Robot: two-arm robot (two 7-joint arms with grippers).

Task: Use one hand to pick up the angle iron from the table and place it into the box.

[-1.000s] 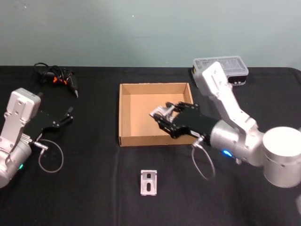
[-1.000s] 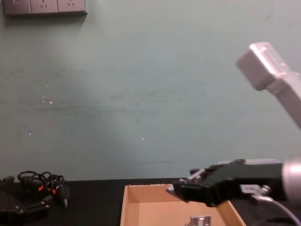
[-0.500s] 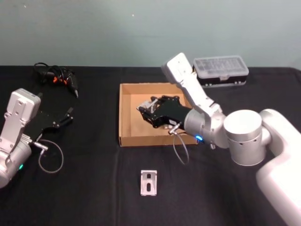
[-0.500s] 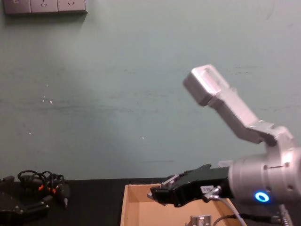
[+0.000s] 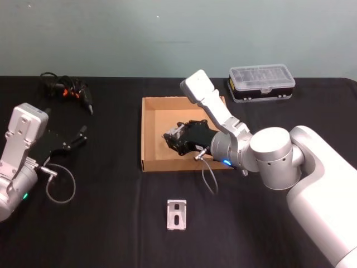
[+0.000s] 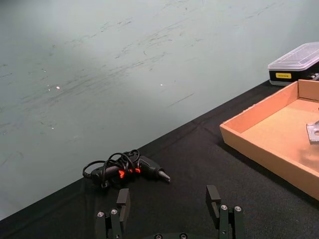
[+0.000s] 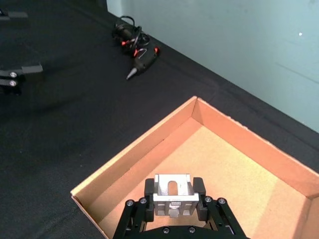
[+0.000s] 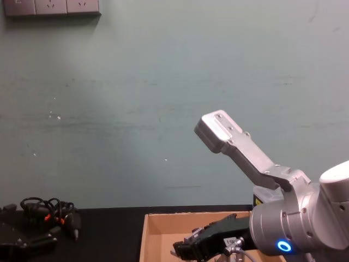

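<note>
My right gripper (image 5: 172, 137) hangs low inside the tan cardboard box (image 5: 144, 134), shut on a silver angle iron (image 5: 178, 132). In the right wrist view that angle iron (image 7: 172, 195) sits clamped between the black fingers (image 7: 149, 187) above the box floor (image 7: 229, 164). In the chest view the right gripper (image 8: 188, 250) dips in front of the box's back wall. A second angle iron (image 5: 176, 216) lies flat on the black table (image 5: 111, 212) in front of the box. At the far left my left gripper (image 5: 78, 137) rests open and holds nothing; its fingers (image 6: 123, 201) are spread.
A black plastic case with a clear lid (image 5: 261, 82) stands behind the box at the right. A bundle of black cables with orange bits and a glue gun (image 5: 70, 92) lies at the back left. A wire loop (image 5: 60, 187) trails beside the left arm.
The right arm has swung left and lowered, carrying the angle iron from the box's right side to its middle. The left arm has stayed put.
</note>
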